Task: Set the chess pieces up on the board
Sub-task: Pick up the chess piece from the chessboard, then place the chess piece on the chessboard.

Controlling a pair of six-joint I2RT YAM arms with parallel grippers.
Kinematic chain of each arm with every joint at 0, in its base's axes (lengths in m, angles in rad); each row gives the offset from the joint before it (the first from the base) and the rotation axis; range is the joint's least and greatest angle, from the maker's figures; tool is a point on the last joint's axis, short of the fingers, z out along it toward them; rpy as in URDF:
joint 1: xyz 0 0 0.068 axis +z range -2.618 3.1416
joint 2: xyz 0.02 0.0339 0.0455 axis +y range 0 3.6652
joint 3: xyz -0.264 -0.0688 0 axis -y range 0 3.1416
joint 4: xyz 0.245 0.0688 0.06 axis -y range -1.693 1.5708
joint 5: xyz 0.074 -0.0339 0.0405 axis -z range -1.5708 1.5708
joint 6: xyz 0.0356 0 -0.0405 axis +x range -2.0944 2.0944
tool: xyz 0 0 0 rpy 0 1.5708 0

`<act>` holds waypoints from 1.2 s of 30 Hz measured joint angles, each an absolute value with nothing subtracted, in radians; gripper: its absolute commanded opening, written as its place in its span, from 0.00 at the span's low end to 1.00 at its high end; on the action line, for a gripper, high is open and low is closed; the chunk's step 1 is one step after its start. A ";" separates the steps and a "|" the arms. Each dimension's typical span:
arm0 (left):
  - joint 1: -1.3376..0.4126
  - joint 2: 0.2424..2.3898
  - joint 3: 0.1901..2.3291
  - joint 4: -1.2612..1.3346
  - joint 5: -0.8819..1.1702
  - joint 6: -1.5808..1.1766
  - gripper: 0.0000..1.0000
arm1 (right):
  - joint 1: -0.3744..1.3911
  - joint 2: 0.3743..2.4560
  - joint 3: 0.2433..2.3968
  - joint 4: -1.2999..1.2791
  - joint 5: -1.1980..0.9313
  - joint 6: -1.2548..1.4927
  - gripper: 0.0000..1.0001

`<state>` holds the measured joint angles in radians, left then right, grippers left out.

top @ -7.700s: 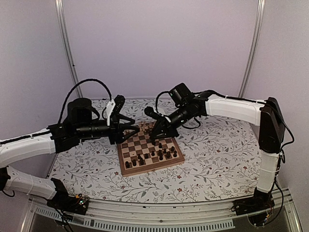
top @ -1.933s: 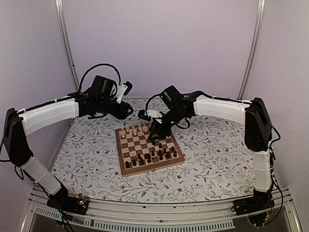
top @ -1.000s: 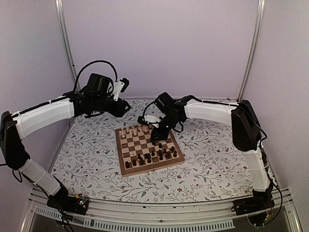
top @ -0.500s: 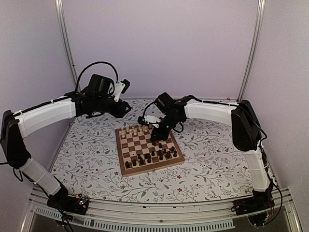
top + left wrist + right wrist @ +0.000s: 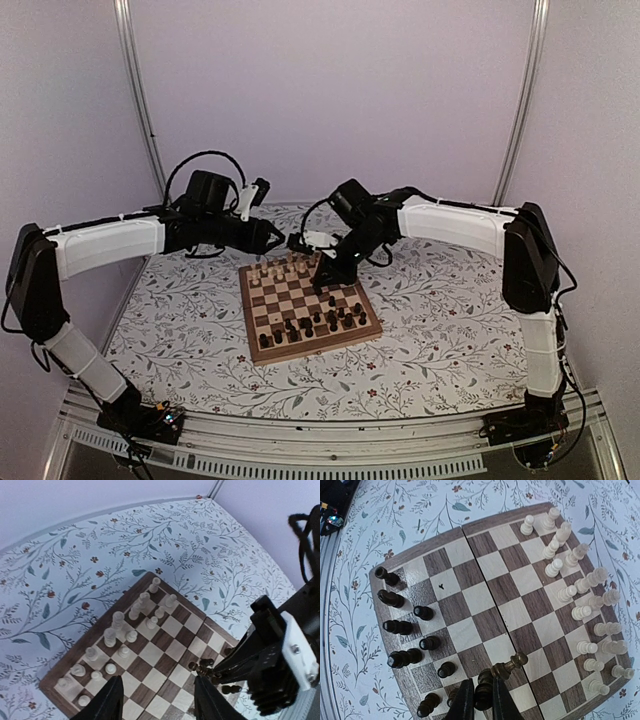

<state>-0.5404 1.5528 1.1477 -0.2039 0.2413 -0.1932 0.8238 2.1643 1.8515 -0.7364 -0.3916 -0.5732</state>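
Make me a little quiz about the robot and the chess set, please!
1. True or false: the left gripper is clamped on a pale chess piece.
2. The right gripper is shut on a piece of which colour? A pale, B dark, C it holds none.
3. In the top view, along which edge of the board do the pale chess pieces stand, near or far?
Key: 1 false, it is open and empty. 2 B, a dark chess piece. 3 far.
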 measured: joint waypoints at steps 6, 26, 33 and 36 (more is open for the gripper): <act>-0.534 1.628 1.102 -0.093 0.426 -0.345 0.50 | 0.824 2.077 1.845 -0.732 -0.434 -0.606 0.04; -0.534 1.746 1.082 0.040 0.688 -0.533 0.44 | 0.827 2.058 1.844 -0.737 -0.482 -0.625 0.04; -0.534 1.764 1.082 0.052 0.735 -0.570 0.37 | 0.827 2.058 1.844 -0.740 -0.482 -0.625 0.04; -0.534 1.770 1.082 0.067 0.756 -0.584 0.33 | 0.827 2.058 1.844 -0.741 -0.482 -0.625 0.04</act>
